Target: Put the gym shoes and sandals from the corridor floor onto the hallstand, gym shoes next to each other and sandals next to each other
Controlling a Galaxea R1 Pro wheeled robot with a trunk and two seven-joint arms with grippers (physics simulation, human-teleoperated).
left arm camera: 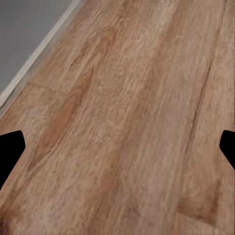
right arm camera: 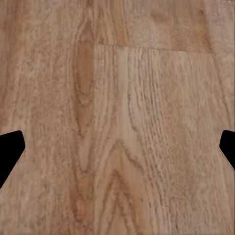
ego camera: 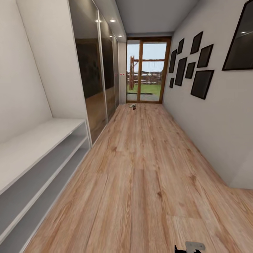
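Here both pincers, left pincer (left arm camera: 117, 147) and right pincer (right arm camera: 117, 147), gape wide and empty over the light brown wood-grain plank corridor floor (ego camera: 147, 182).

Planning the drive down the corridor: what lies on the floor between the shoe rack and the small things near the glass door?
In the head view, only bare wood floor runs from the shoe rack to the small things by the glass door.

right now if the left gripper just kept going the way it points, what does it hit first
The corridor floor. The left gripper is open with nothing between its fingers, and bare planks lie ahead. How far off the floor is cannot be judged.
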